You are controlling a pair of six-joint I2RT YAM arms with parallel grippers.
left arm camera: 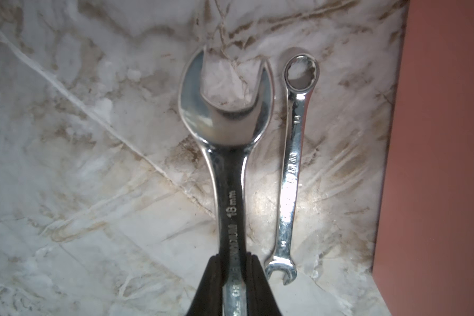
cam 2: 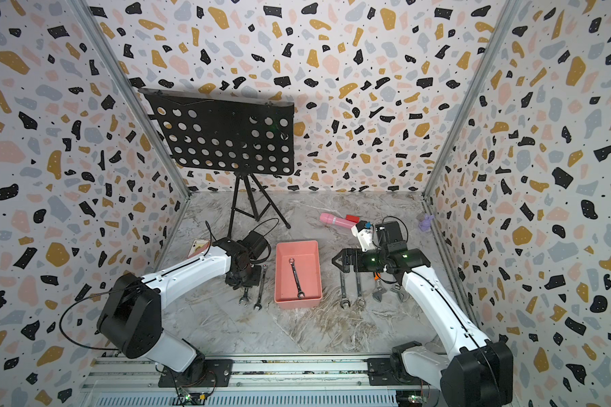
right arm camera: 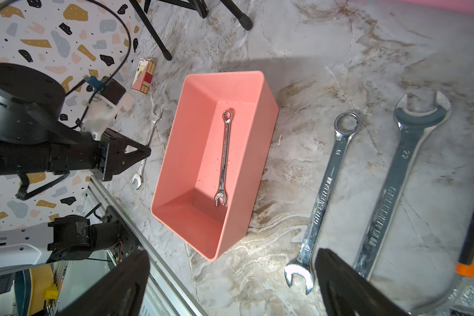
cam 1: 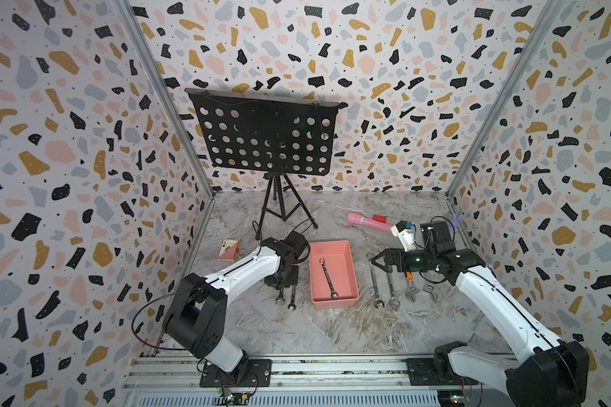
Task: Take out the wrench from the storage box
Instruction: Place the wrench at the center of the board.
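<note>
The salmon-pink storage box [cam 1: 334, 303] [cam 2: 298, 303] stands mid-table, and one small chrome wrench [cam 1: 328, 278] [right arm camera: 224, 156] lies slantwise on its floor. Left of the box, my left gripper [left arm camera: 233, 262] [cam 1: 283, 282] points down and is shut on the shank of a larger open-end wrench [left arm camera: 227, 169]. A thinner wrench [left arm camera: 292, 169] lies on the table beside that one, close to the box wall [left arm camera: 443, 136]. To the right of the box, my right gripper [cam 1: 374, 260] [right arm camera: 233, 254] hangs open above the table with nothing between its fingers.
Two combination wrenches [cam 1: 374, 282] [cam 1: 390, 285] and two adjustable wrenches [cam 1: 410, 289] [cam 1: 432, 290] lie right of the box, under the right arm. Behind stand a black music stand [cam 1: 265, 137], a card box [cam 1: 228, 249], a pink cylinder [cam 1: 367, 222] and a small red block [cam 1: 379, 218].
</note>
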